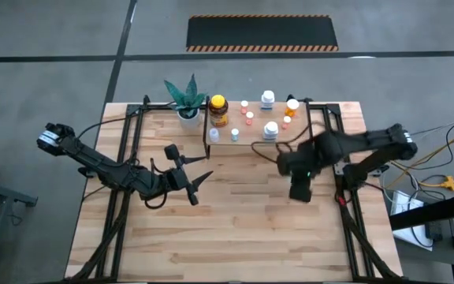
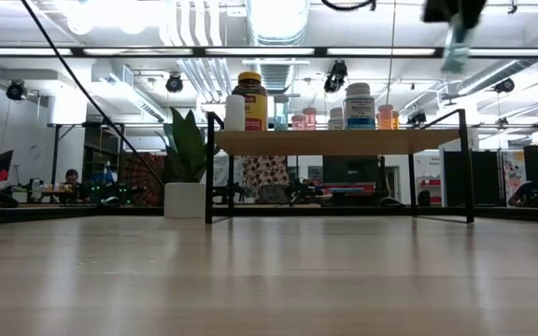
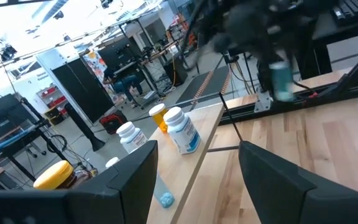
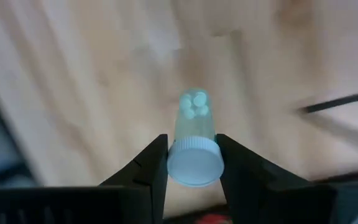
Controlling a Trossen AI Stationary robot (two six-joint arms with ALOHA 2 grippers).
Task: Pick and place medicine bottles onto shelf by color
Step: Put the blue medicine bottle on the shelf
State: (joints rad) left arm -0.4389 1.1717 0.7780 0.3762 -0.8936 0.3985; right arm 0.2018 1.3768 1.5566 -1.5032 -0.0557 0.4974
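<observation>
The shelf [image 1: 251, 139] stands at the table's far middle, a light-wood board on black legs [image 2: 344, 142]. On it stand several medicine bottles, among them a larger amber one with a yellow cap [image 1: 218, 110]. My right gripper [image 1: 300, 191] hangs high above the table, right of the shelf's near edge, shut on a tiny clear bottle with a pale cap [image 4: 194, 124]. The same bottle shows in the low view [image 2: 455, 51]. My left gripper [image 1: 195, 177] waits open near the table's middle left, pointing level toward the shelf and holding nothing. My right gripper pinches the tiny bottle between its two fingers at the pale cap [image 4: 194, 163], one finger on each side. The fingers come from above, pointing steeply down. The bottle hangs below them, cap up and slightly tilted, high clear of the table, with pills at its lower end [image 4: 194, 104].
A white pot with a green plant [image 1: 186, 101] stands just left of the shelf. Black frame rails [image 1: 128, 158] run along both table sides. Bare wood [image 1: 235, 237] spreads over the near half of the table.
</observation>
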